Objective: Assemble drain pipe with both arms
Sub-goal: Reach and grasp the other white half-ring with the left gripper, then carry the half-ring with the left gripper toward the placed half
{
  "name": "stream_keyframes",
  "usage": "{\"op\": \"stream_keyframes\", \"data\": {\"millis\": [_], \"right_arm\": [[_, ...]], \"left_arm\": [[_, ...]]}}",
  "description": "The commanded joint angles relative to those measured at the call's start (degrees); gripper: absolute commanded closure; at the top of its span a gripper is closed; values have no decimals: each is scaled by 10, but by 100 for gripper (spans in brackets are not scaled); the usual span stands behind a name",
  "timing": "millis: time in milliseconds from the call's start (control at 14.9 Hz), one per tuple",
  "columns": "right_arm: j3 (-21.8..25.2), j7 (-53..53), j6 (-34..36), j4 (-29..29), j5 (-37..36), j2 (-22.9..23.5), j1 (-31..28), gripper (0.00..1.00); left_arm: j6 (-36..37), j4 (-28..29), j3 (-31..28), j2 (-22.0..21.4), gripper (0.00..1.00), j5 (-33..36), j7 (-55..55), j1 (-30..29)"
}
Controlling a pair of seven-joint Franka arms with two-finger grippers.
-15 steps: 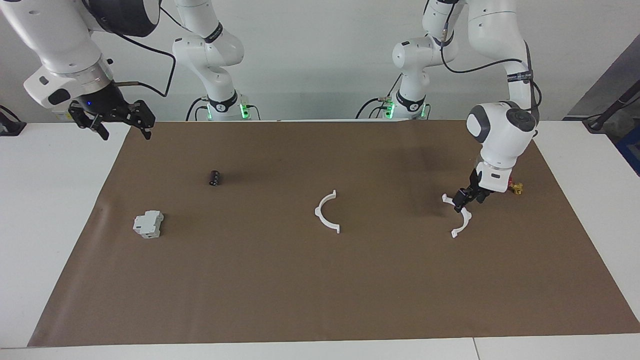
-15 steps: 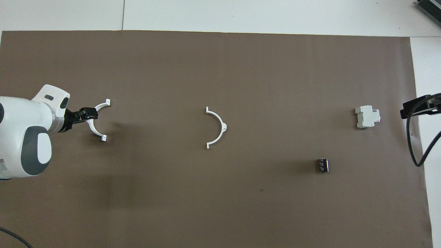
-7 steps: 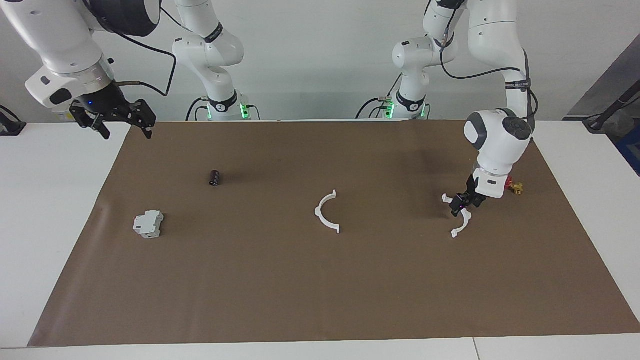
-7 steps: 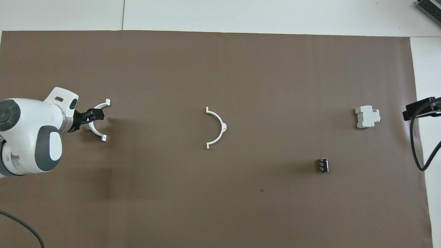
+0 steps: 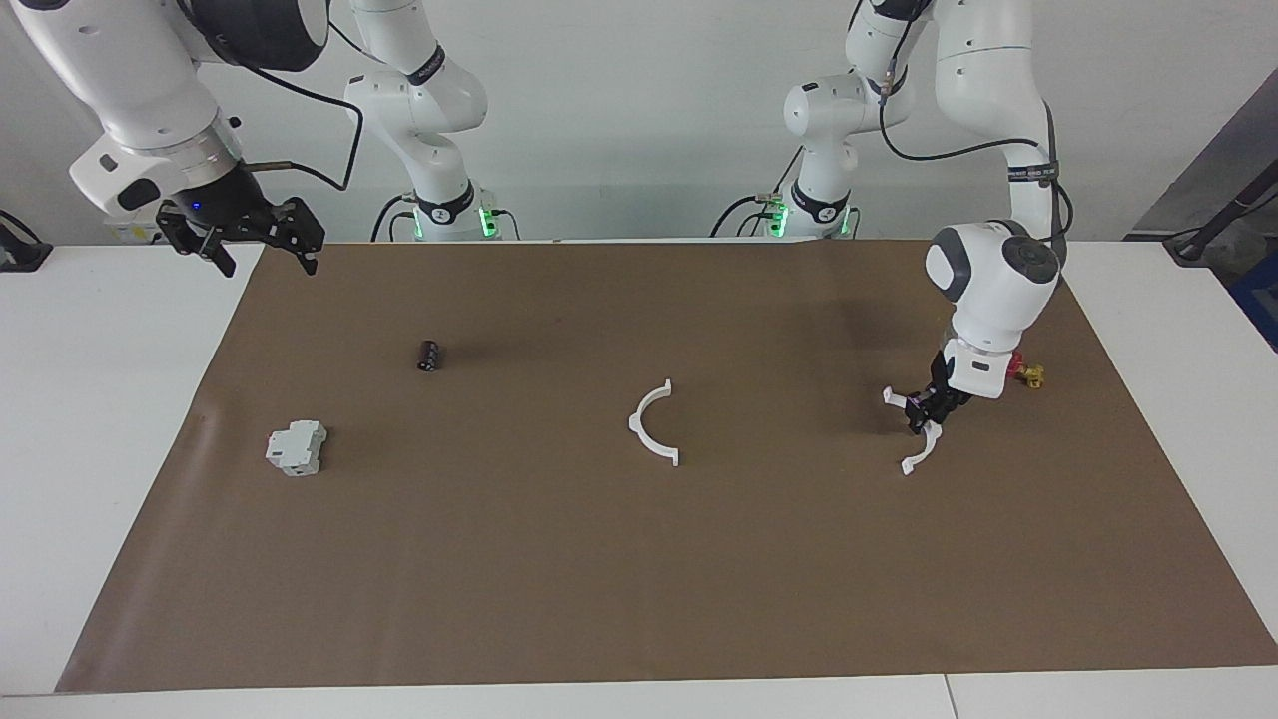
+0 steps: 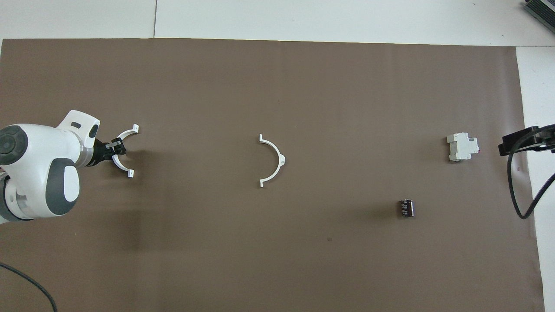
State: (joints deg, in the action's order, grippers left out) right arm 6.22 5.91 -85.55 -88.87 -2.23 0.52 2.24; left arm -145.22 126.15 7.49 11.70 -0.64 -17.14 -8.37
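The drain pipe lies in two white half-rings on the brown mat (image 5: pixel 599 559). One half-ring (image 5: pixel 640 432) (image 6: pixel 282 159) rests alone at the mat's middle. The other half-ring (image 5: pixel 931 444) (image 6: pixel 120 165) lies toward the left arm's end. My left gripper (image 5: pixel 923 411) (image 6: pixel 115 147) is down on it, its fingers closing across the middle of the arc, and the piece still rests on the mat. My right gripper (image 5: pixel 268 262) hangs open and raised over the mat's corner at the right arm's end, holding nothing; only its edge (image 6: pixel 527 139) shows from overhead.
A grey-white boxy block (image 5: pixel 297 447) (image 6: pixel 462 147) and a small black cylinder (image 5: pixel 429 356) (image 6: pixel 406 207) sit toward the right arm's end. A small brass and red part (image 5: pixel 1028 375) lies beside the left wrist. White tabletop surrounds the mat.
The left gripper came down onto its half-ring and its fingers began closing on the arc. The right gripper drifted slightly toward the mat, still open.
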Motion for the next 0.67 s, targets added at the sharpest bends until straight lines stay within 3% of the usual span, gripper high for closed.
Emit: {"op": "stream_keyframes", "data": {"millis": [0, 134, 268, 468, 602], "right_arm": [[-3, -12, -18, -24, 12, -18, -1, 0], [-4, -13, -30, -25, 11, -18, 0, 0], [-4, -12, -33, -25, 11, -18, 0, 0], [-4, -12, -32, -25, 11, -18, -1, 0], [-4, -11, -32, -26, 11, -18, -1, 0]], "left_arm": [[0, -6, -4, 2, 100, -3, -6, 19], [46, -41, -5, 2, 100, -4, -15, 49], [98, -88, -5, 2, 100, -2, -104, 98], [106, -90, -5, 2, 100, 75, -258, 178], [114, -93, -5, 2, 100, 87, -321, 230]]}}
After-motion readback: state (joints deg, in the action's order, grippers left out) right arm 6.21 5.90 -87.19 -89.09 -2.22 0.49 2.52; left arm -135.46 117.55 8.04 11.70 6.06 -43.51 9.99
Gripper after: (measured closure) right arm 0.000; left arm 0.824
